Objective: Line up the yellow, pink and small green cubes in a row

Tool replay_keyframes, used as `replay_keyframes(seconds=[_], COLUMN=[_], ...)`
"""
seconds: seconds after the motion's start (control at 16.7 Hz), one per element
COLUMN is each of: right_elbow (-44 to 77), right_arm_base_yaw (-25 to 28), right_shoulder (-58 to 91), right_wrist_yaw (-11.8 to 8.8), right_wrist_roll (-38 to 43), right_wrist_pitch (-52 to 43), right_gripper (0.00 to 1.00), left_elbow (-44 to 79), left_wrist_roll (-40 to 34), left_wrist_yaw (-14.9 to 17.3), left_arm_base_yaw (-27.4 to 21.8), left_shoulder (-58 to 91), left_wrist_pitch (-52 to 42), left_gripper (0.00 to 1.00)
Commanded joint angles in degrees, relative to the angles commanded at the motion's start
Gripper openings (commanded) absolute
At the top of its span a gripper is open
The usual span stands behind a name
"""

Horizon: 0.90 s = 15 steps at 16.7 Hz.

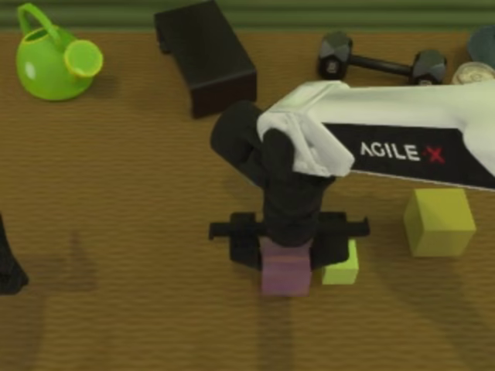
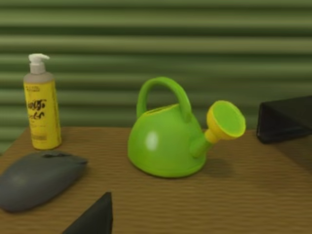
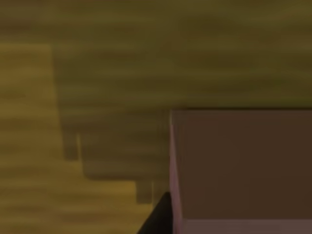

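The pink cube (image 1: 285, 277) lies under my right gripper (image 1: 286, 251), just left of the small green cube (image 1: 341, 269). The gripper's dark fingers stand at the pink cube's left and right sides, open around it. In the right wrist view the pink cube (image 3: 243, 165) fills the frame's right part, and one dark fingertip (image 3: 158, 219) shows at its lower left corner. The yellow cube (image 1: 438, 222), the largest, sits apart on the right. My left gripper (image 1: 8, 267) is parked at the table's left edge, open and holding nothing; one fingertip (image 2: 95, 217) shows in its wrist view.
A green watering can (image 1: 54, 60) stands at the back left, a black box (image 1: 205, 56) at the back middle, a dumbbell (image 1: 380, 63) at the back right. The left wrist view also shows a grey mouse (image 2: 39, 178) and a yellow pump bottle (image 2: 41, 105).
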Motion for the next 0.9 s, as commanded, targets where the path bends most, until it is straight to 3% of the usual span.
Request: replay_keyframes(seconds=[0.18,0.24,0.9], right_elbow=[0.00,0.00,1.99], right_arm_base_yaw=[0.00,0.00,0.09], right_shoulder=[0.00,0.00,-0.63], right_wrist_yaw=[0.00,0.00,0.02], right_wrist_roll=[0.00,0.00,0.04], right_wrist_pitch=[0.00,0.00,-2.40], right_gripper=[0.98,1.00,1.00], left_elbow=[0.00,0.00,0.00], left_wrist_roll=[0.00,0.00,0.00], left_wrist_yaw=[0.00,0.00,0.00], left_arm_base_yaw=[0.00,0.00,0.00], left_shoulder=[0.00,0.00,0.00], left_wrist_pitch=[0.00,0.00,0.00], left_gripper=[1.00,1.00,1.00])
